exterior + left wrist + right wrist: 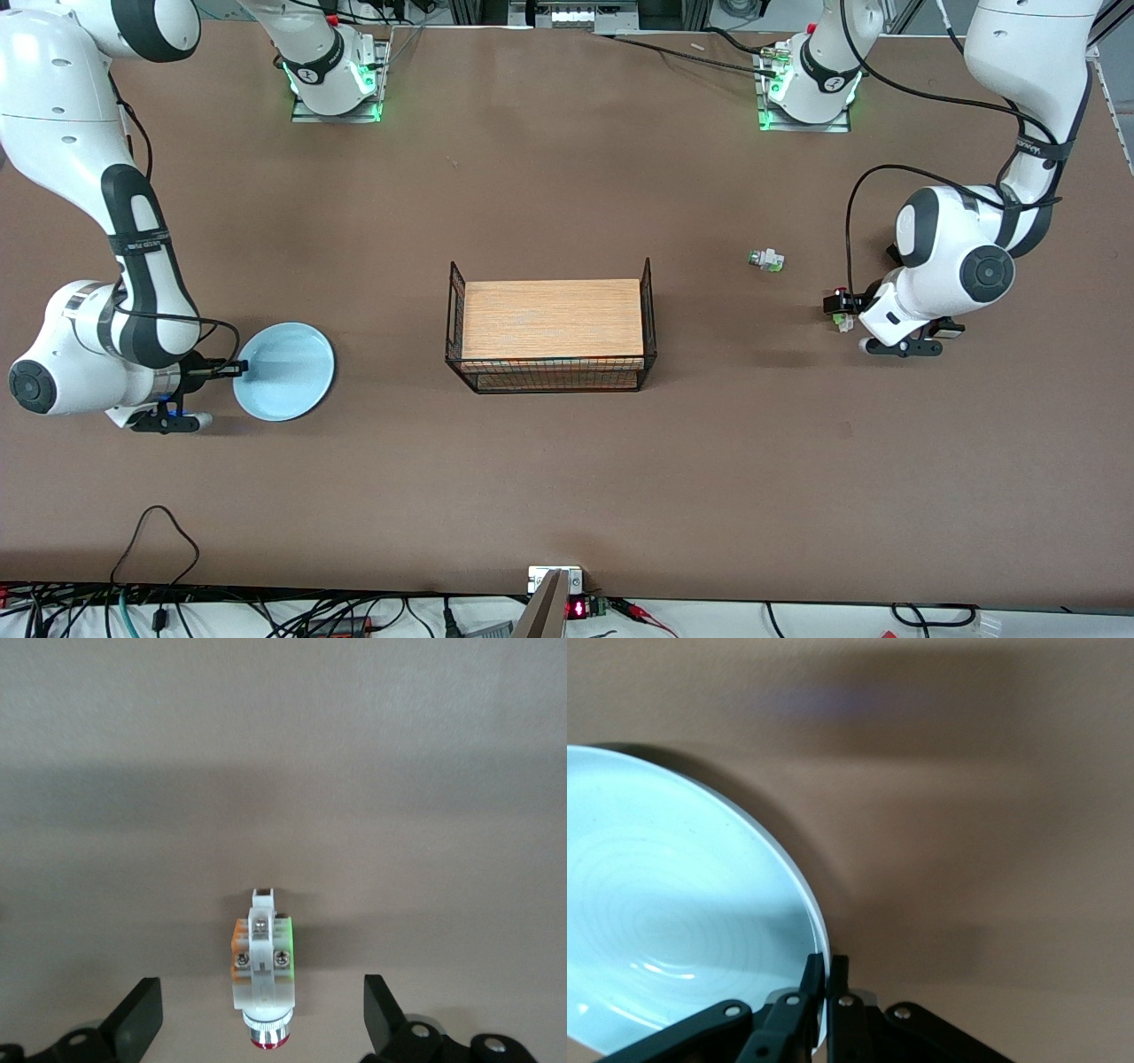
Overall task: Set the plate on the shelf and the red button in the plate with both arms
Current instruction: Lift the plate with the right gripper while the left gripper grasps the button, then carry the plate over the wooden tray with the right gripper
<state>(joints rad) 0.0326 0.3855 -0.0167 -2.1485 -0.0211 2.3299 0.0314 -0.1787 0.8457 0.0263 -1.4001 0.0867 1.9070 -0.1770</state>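
red button between open jaws

We see the pale blue plate lying flat toward the right arm's end of the worktop, and the white-bodied red button lying on its side at the left arm's end.

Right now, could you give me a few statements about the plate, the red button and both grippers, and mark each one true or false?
1. The right gripper is shut on the rim of the round pale-blue plate. True.
2. The left gripper has closed on the small white push-button with the red cap. False: its fingers stand open on either side of the button.
3. The plate sits on the wooden-topped wire rack. False: it lies on the table near the right arm's end.
4. A similar white part with a green end lies on the table apart from the rack. True.
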